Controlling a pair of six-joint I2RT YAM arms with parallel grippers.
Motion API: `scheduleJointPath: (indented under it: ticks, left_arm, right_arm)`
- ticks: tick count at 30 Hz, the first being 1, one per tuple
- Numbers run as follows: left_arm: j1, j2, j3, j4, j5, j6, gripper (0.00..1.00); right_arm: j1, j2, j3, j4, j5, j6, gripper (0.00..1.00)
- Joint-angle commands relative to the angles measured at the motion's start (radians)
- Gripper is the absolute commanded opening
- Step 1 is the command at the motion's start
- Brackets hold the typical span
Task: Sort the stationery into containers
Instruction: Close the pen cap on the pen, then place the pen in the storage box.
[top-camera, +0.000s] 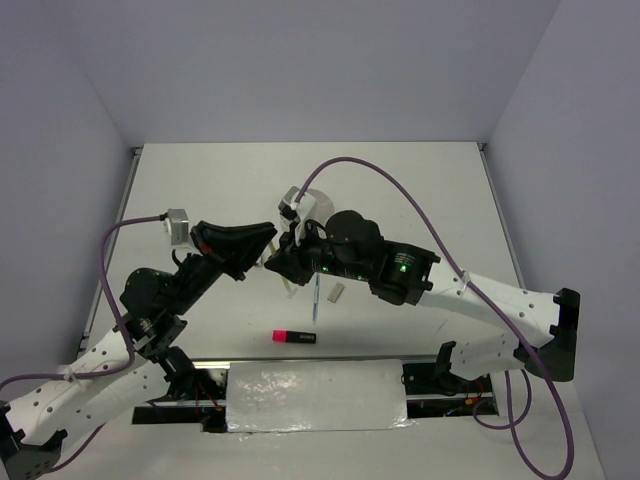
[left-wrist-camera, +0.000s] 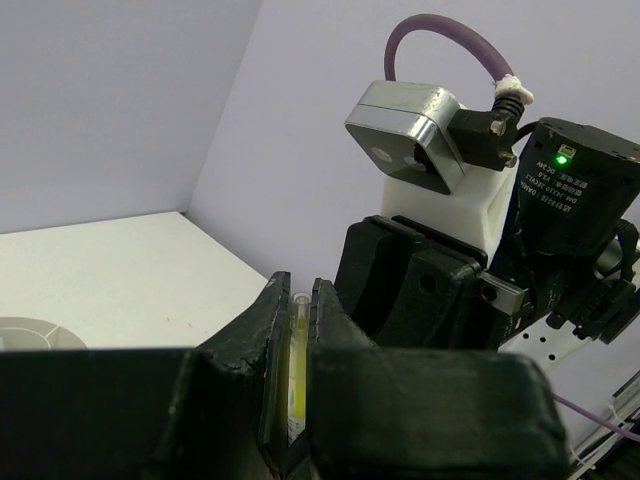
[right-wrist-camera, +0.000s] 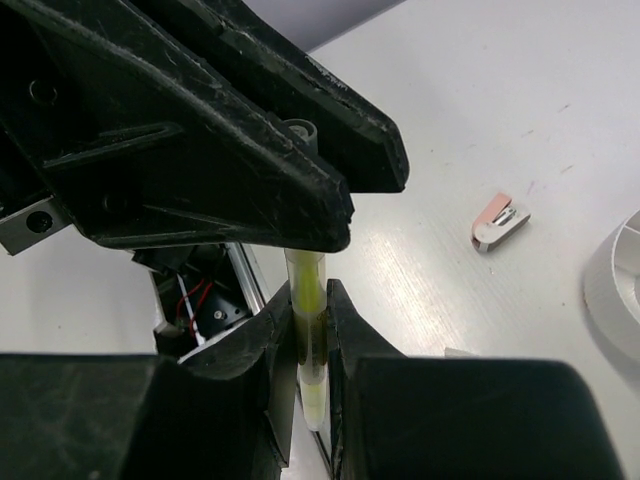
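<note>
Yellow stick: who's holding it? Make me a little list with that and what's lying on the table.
yellow stick: pinched by both tools at once
left tool: shut on the yellow stick
right tool: shut on the yellow stick
lying on table: pink highlighter, thin pen, small tan piece
white cup: beyond the tools, partly hidden

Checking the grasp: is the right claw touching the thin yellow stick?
Touching. Right wrist view: the right claw clamps the thin yellow stick, fingers pressed against both sides.
</note>
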Motion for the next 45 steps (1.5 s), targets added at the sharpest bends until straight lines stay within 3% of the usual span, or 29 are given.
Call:
scheduleJointPath:
  ticks: [1, 9, 14, 17, 18, 20, 22, 23, 24, 28, 29, 33, 38, 45]
  left_arm:
    - [-0.052, 0.035, -0.036, -0.255, 0.24, -0.008, 0.0]
    - [-0.052, 0.116, 0.22, -0.418, 0.244, 0.148, 0.0]
    - [-0.052, 0.12, 0.259, -0.42, 0.235, 0.161, 0.06]
    - [-0.052, 0.103, 0.253, -0.409, 0.223, 0.155, 0.21]
    - [-0.052, 0.095, 0.251, -0.417, 0.214, 0.152, 0.33]
    - [-0.052, 0.081, 0.254, -0.432, 0.15, 0.135, 0.47]
    - [-0.052, 0.057, 0.262, -0.469, 0.076, 0.118, 0.71]
    - [-0.052, 0.049, 0.265, -0.484, -0.016, 0.098, 0.91]
    - [-0.052, 0.035, 0.285, -0.504, -0.054, 0.087, 0.97]
    - [-0.05, 0.043, 0.395, -0.703, -0.352, 0.005, 0.99]
    - [-0.05, 0.06, 0.454, -0.745, -0.494, -0.018, 0.99]
    - [-0.05, 0.113, 0.588, -0.958, -0.746, -0.141, 0.99]
    - [-0.05, 0.113, 0.615, -1.049, -0.736, -0.117, 0.99]
    - [-0.05, 0.058, 0.498, -1.185, -0.57, -0.007, 0.99]
  right_arm:
    - [-0.034, 0.003, 0.112, 0.364, 0.038, -0.007, 0.0]
    - [-0.033, 0.072, 0.033, 0.379, -0.058, 0.04, 0.0]
    - [-0.034, 0.072, 0.01, 0.389, -0.043, 0.05, 0.0]
    - [-0.036, 0.067, -0.005, 0.392, -0.032, 0.05, 0.0]
    - [-0.034, 0.063, -0.02, 0.395, -0.026, 0.053, 0.0]
    - [-0.036, 0.044, -0.042, 0.411, 0.0, 0.056, 0.0]
    - [-0.04, 0.032, -0.082, 0.427, 0.014, 0.065, 0.0]
    - [-0.04, 0.026, -0.095, 0.442, 0.023, 0.069, 0.0]
    - [-0.042, 0.024, -0.123, 0.445, 0.047, 0.074, 0.0]
    - [-0.059, 0.024, -0.194, 0.488, 0.106, 0.085, 0.0]
    - [-0.071, 0.026, -0.223, 0.496, 0.124, 0.097, 0.0]
    - [-0.088, 0.02, -0.28, 0.545, 0.211, 0.097, 0.0]
    - [-0.183, 0.047, -0.255, 0.534, 0.281, 0.045, 0.0]
    - [-0.344, 0.144, -0.22, 0.565, 0.316, 0.0, 0.0]
